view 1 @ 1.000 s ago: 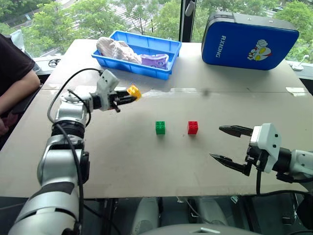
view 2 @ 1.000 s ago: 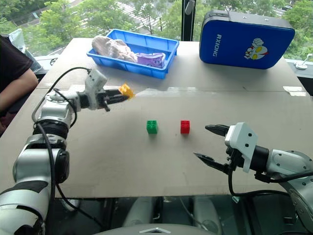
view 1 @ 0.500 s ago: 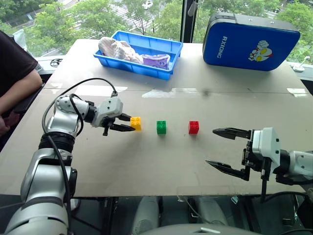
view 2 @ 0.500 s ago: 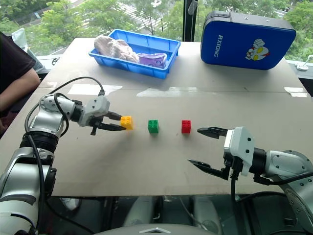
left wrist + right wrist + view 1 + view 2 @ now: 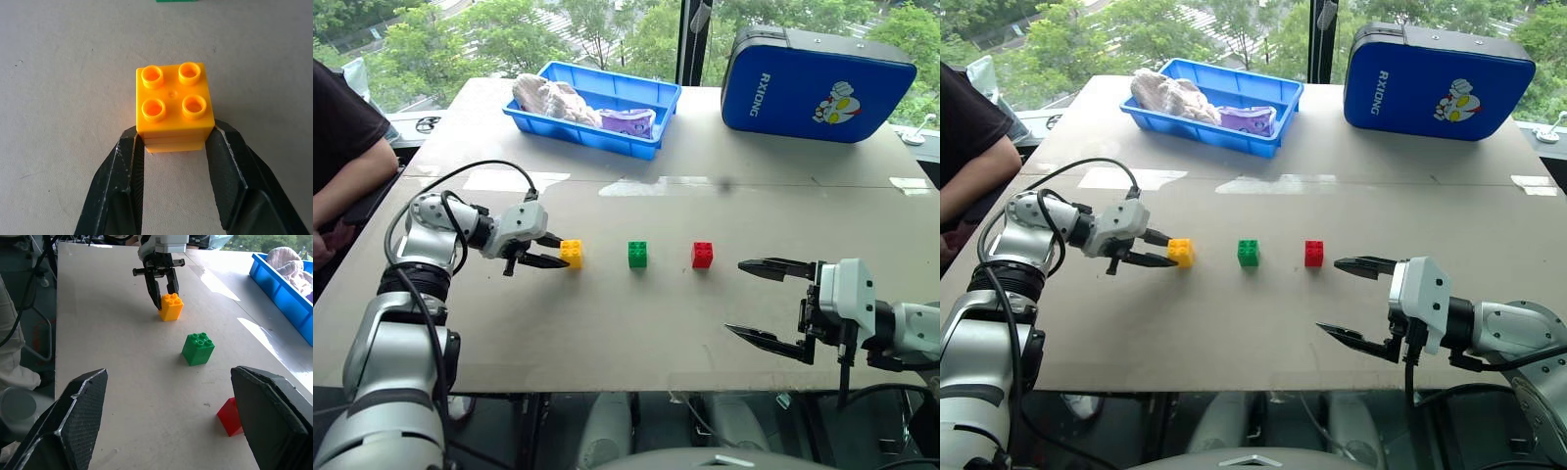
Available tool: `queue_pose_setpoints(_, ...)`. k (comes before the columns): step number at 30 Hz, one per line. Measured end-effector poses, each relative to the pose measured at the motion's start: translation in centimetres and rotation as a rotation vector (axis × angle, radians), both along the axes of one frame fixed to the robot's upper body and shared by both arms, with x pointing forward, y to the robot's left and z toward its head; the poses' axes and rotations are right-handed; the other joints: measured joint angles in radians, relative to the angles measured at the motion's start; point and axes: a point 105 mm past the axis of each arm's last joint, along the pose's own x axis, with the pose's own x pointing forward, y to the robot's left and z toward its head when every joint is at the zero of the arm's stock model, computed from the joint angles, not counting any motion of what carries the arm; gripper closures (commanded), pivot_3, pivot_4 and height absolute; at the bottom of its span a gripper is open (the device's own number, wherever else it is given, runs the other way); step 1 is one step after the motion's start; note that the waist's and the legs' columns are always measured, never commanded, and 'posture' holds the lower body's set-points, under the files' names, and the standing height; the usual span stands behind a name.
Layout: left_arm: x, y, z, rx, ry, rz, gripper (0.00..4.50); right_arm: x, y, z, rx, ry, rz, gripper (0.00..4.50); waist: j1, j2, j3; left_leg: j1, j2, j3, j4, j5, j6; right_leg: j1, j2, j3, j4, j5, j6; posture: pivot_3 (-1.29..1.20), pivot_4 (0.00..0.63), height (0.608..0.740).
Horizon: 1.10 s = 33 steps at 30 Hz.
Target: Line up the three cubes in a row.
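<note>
Left wrist view: the yellow cube (image 5: 174, 108) is seen from above with its four studs up, standing on the table (image 5: 63, 73), and the two black fingers (image 5: 122, 186) of the left gripper (image 5: 558, 252) are pressed against its two opposite sides, low on the block. The cube is therefore clamped by this gripper while its base appears to rest on the surface.

In the left eye view the three cubes are found in one line across the grey table. The yellow cube is at the left end, the green cube (image 5: 637, 255) is in the middle and the red cube (image 5: 702, 255) is at the right end. The three blocks are kept apart from each other, with similar gaps between them, and all are upright.

The right gripper (image 5: 769, 302) is held above the table's near edge, to the right of the red cube and not touching it. Its fingers are spread wide apart and nothing is held between them.

A blue tray (image 5: 658, 100) with cloth items inside and a blue case (image 5: 818, 83) are placed at the far side of the table. A person's arm (image 5: 347, 181) is seen at the left edge.
</note>
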Motion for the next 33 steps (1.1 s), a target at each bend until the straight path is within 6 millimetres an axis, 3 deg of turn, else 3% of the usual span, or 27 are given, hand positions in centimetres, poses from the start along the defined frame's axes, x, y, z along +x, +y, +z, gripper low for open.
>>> queue_pose_setpoints(11,0.3,0.4,0.0,0.011,-0.006,0.007,3.29,0.1,-0.1,0.0,-0.005,-0.002,-0.005,0.36,-0.001,0.0,0.0,0.0,0.0,0.0,0.0,0.0,0.0,0.0,0.0,0.0,0.0,0.0,0.0,0.0,0.15,0.74)
queue_pose_setpoints(12,0.3,0.4,0.1,0.011,-0.006,0.007,2.29,0.1,-0.1,0.0,-0.005,-0.002,-0.005,0.36,-0.001,0.0,0.0,0.0,0.0,0.0,0.0,0.0,0.0,0.0,0.0,0.0,0.0,0.0,0.0,0.0,0.15,0.74)
queue_pose_setpoints(16,0.3,0.3,-0.2,0.01,0.008,0.008,0.63,0.1,-0.1,-0.1,-0.007,-0.001,-0.005,0.36,-0.001,0.0,0.0,0.0,0.0,0.0,0.0,0.0,0.0,0.0,0.0,0.0,0.0,0.0,0.0,0.0,0.15,0.74)
queue_pose_setpoints(22,-0.1,1.3,0.4,-0.058,0.026,0.083,0.63,-0.1,-0.6,-0.4,-0.023,0.021,-0.028,0.36,-0.006,0.0,0.0,0.001,0.002,-0.001,0.0,0.0,0.0,0.0,0.0,0.001,0.0,0.0,0.0,0.0,0.15,0.74)
queue_pose_setpoints(27,-2.1,3.7,0.8,-0.185,0.007,0.251,0.63,0.7,-2.0,-1.3,-0.031,0.071,-0.12,0.36,-0.018,0.0,0.0,0.001,0.004,-0.002,0.0,0.0,0.0,0.0,-0.001,0.002,0.001,0.0,0.001,0.0,0.15,0.74)
queue_pose_setpoints(32,-6.9,4.2,-0.2,-0.323,0.054,0.464,0.63,0.6,-4.7,-2.7,-0.043,0.143,-0.238,0.36,-0.022,0.0,0.0,0.001,0.004,-0.001,-0.001,-0.001,0.0,-0.001,-0.009,0.001,0.0,0.0,0.0,0.0,0.15,0.74)
queue_pose_setpoints(33,-8.6,4.2,-0.2,-0.354,0.08,0.528,0.63,0.5,-5.7,-3.0,-0.051,0.16,-0.27,0.36,-0.021,0.0,0.0,0.001,0.004,-0.002,-0.001,-0.001,0.0,-0.001,-0.009,0.0,0.0,-0.002,0.003,0.0,0.15,0.74)
